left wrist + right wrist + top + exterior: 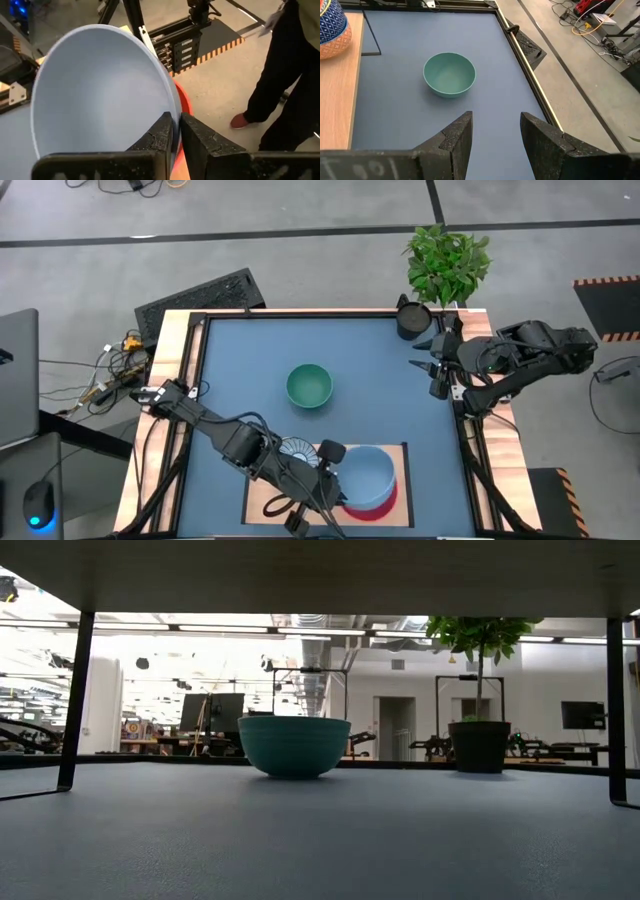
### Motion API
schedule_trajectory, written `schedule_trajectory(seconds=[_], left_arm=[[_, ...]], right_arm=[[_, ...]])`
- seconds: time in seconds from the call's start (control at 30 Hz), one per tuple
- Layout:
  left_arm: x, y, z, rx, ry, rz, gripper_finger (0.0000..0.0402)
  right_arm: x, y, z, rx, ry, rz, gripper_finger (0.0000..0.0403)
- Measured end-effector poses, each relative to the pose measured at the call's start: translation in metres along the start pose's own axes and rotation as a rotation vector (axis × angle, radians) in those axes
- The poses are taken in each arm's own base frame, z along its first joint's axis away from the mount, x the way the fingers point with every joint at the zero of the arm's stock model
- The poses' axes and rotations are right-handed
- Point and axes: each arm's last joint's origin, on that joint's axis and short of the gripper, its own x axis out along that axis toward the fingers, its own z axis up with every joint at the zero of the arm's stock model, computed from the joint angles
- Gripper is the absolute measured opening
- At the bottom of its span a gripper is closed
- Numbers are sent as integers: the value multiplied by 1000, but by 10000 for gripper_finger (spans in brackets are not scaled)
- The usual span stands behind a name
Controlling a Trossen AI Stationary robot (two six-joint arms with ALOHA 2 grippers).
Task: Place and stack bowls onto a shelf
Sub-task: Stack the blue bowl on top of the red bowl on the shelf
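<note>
Blue bowl sits atop the red bowl on the shelf at five o'clock; my left gripper is clamped on its rim. Right gripper, unclenched, waits at two o'clock. Green bowl stands centre.

high: straight down over whole bench | low: bench-level, facing room | left wrist: close, past bench edge | right wrist: across bench | shared: green bowl

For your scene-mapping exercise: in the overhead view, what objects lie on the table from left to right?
Small white radial-striped bowl → round green bowl → wide light-blue bowl stacked on a red one → dark pot with a leafy green plant.
</note>
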Motion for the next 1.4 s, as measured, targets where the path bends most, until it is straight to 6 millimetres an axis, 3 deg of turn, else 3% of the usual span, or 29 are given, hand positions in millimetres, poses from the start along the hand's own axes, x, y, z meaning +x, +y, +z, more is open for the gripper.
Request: schedule_trajectory(seconds=[0.5,0.6,0.73,1.0,1.13,1.4], left_arm=[[-1,2,1,-33,-4,68,100],[-4,3,4,-40,-19,100,104],[-24,7,21,-36,-84,143,104],[-88,19,40,-54,-194,287,102],[-124,26,47,-42,-251,403,98],[-161,34,47,-15,-254,558,97]], right_arm=[[0,1,0,18,3,19,191],[0,3,2,43,-6,100,191],[1,16,16,73,-85,280,191],[21,75,50,-42,-294,554,191],[47,116,60,-125,-333,625,191],[100,193,59,-290,-388,831,191]])
